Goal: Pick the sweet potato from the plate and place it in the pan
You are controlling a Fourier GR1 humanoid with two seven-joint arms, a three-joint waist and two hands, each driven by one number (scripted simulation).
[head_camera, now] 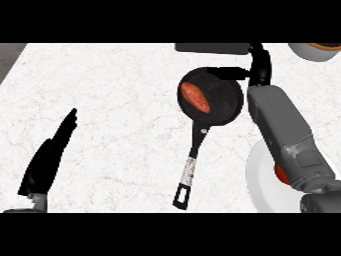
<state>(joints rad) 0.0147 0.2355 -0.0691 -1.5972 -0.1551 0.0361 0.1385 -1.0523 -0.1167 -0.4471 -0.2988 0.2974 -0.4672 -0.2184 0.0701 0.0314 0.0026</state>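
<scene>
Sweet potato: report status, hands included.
Sweet potato lies in pan. Right robot hand open above pan's far rim. Left robot hand open, resting at lower left. Nothing in the way.

Right hand (256, 70) mostly hidden: dark against the pan (221, 107) rim and a grey object (210, 48) just past it, finger pose unreadable. Grey object cut by top band, identity unclear. Right of the hand, a white cup (317, 51) cut at the top; contents only a brown sliver. Plate (265, 180) back along the forearm, half hidden by arm; orange-red bit (280, 174) peeks beside the arm, can't tell what. Left hand (49, 155) edge-on, wrist cut at bottom edge.
</scene>
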